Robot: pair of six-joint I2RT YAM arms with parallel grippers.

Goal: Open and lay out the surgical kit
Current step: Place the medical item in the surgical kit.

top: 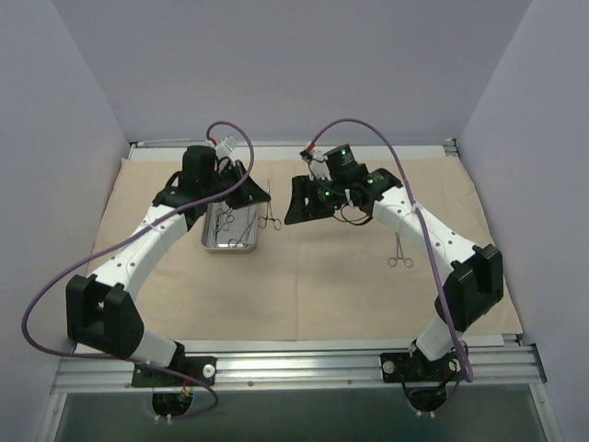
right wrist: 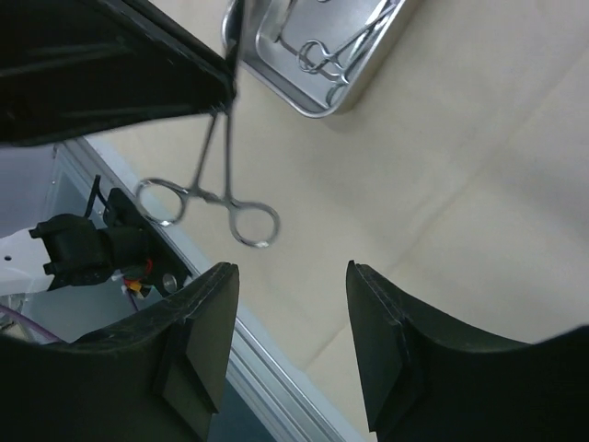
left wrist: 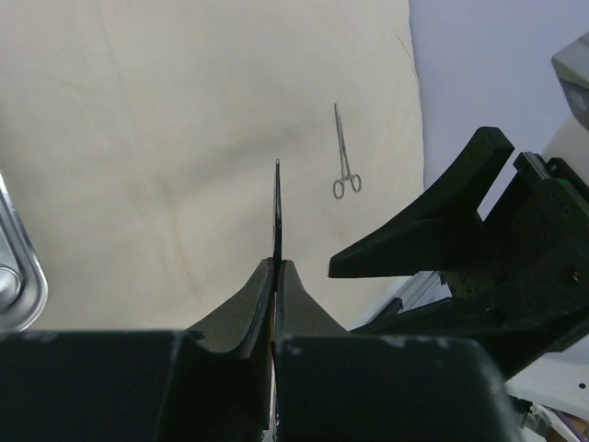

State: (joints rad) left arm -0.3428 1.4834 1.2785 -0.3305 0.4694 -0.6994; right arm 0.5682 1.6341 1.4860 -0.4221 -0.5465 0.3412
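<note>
The big beige cloth wrap [top: 322, 285] is already opened and spread out flat, so that part of the job looks done. The shiny steel tray [top: 230, 249] is set on the cloth, toward the left and back. One pair of forceps [top: 399, 253] is laid out on the right side of the cloth, well apart from the tray.

A second pair of forceps [right wrist: 216, 175] is held up in the air, just beside the tray. It is pinched near its middle by the left gripper [left wrist: 276, 265], which is clenched tight on it. The two ring handles hang down free. The right gripper [right wrist: 290, 272] is near those rings, with its fingers spread apart and nothing between them. Nothing is touched by it.

More forceps [right wrist: 336, 51] can be seen lying inside the tray. How many are there cannot be told for sure.

So the job seems partly done. The cloth is opened, and one pair is put down. The pair in the air is not yet laid on the cloth, and the ones in the tray are yet to be taken out and set in place.
</note>
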